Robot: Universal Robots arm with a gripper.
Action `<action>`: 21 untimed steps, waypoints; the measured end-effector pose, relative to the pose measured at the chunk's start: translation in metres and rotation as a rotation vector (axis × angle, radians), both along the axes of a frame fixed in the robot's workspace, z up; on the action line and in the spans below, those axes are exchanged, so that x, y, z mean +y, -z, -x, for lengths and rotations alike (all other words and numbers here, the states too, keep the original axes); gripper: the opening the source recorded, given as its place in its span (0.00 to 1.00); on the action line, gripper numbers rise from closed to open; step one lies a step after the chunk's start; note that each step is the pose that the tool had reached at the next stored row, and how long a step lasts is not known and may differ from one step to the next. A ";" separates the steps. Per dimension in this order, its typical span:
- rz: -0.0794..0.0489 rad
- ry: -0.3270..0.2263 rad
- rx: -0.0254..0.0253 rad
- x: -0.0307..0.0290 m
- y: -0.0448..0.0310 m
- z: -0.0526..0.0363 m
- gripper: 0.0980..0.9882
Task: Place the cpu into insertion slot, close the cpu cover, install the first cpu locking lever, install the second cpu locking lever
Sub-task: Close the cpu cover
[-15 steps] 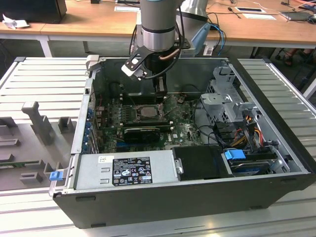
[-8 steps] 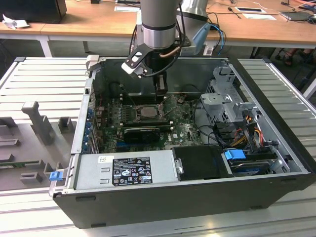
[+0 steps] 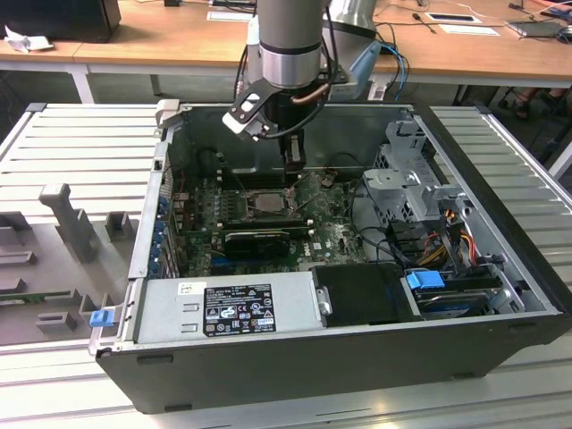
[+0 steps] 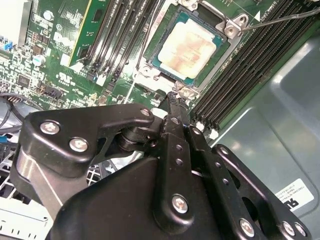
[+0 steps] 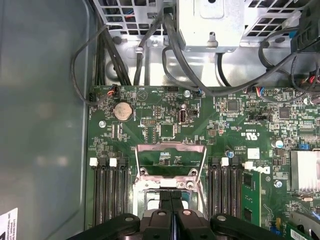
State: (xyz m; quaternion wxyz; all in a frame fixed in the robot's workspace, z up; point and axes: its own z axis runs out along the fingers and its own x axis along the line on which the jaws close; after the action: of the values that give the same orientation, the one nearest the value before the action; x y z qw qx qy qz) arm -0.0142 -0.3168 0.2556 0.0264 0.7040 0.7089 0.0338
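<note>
Inside the open computer case (image 3: 357,353), over the green motherboard (image 5: 210,125), the arm is reaching down and the gripper (image 3: 292,186) is hanging at one edge of the insertion slot (image 4: 231,26). Its two black fingers (image 4: 176,150) are pressing flat against each other with no gap between them in both wrist views, and nothing is showing in their grasp. In the second wrist view the tip is pointing at the slot's silver rim; I cannot tell whether it is touching. The cpu (image 4: 189,44) is lying flat in the slot, its dull metal top facing up and uncovered. In the first wrist view the cpu cover (image 5: 170,147) is standing swung up from the slot, with the board showing through its cut-out. A thin metal rod (image 4: 285,19) is sticking out from one slot corner, and long black memory slots (image 5: 107,195) are flanking the slot on both sides.
</note>
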 end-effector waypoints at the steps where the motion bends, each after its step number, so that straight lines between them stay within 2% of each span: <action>1: 0.000 0.000 0.0004 0.0000 -0.0005 -0.0014 0.01; 4: 0.000 0.000 0.0017 0.0000 -0.0017 -0.0063 0.01; 16: 0.000 0.000 0.0047 0.0000 -0.0047 -0.0164 0.01; 21: 0.000 0.000 0.0072 0.0000 -0.0050 -0.0247 0.01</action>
State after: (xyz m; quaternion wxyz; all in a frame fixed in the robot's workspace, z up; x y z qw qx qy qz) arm 0.0105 -0.3168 0.2606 0.0239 0.7041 0.7090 0.0312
